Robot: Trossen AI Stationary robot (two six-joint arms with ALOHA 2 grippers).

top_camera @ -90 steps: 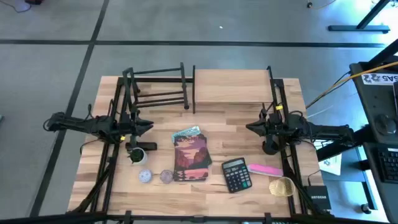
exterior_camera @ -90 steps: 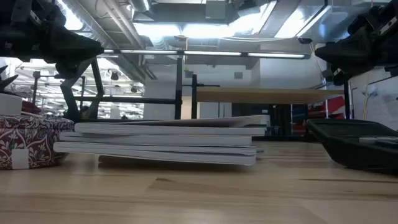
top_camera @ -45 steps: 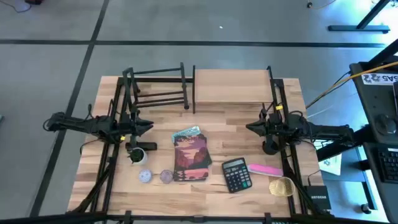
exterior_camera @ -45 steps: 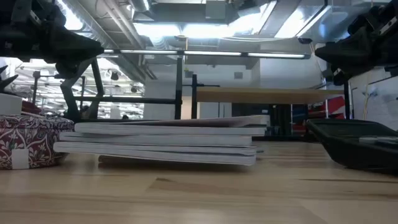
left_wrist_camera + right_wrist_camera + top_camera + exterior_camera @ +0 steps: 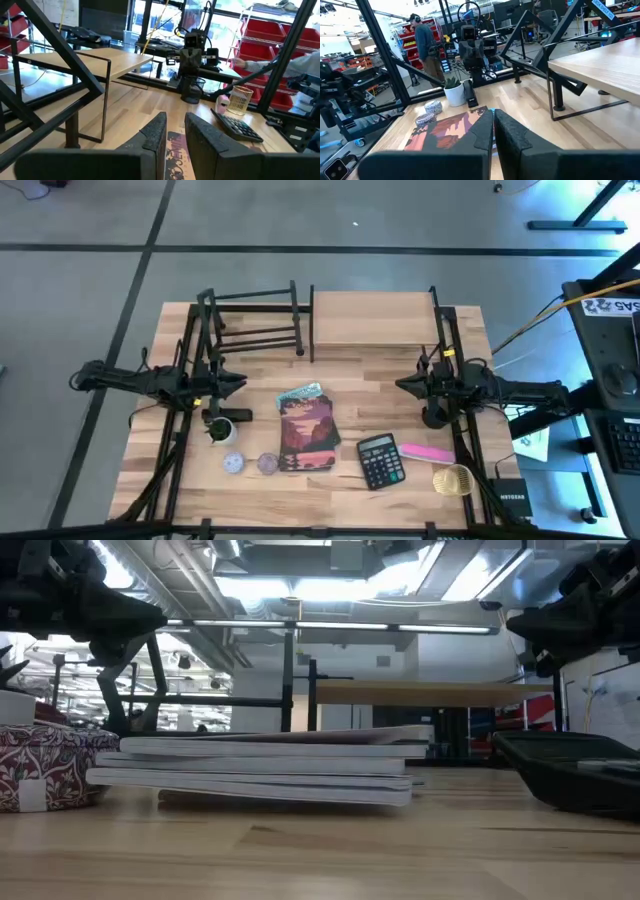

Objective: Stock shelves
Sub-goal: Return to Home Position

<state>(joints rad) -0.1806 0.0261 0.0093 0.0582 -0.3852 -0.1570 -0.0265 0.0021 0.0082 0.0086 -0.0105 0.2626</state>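
A stack of books (image 5: 307,432) lies flat on the table's middle, also seen in the low view as books (image 5: 265,765). The black bar rack (image 5: 250,320) stands at the far left and the light-wood board shelf (image 5: 372,320) beside it at the far right. My left gripper (image 5: 240,385) hovers left of the books, its fingers (image 5: 155,132) a narrow gap apart and holding nothing. My right gripper (image 5: 400,387) hovers right of the books, shut (image 5: 493,125) and holding nothing.
A small potted plant (image 5: 220,430) and two round tins (image 5: 250,463) sit near left. A calculator (image 5: 380,460), a pink object (image 5: 427,452) and a gold mesh cup (image 5: 452,478) sit near right. A person (image 5: 424,42) stands beyond the table.
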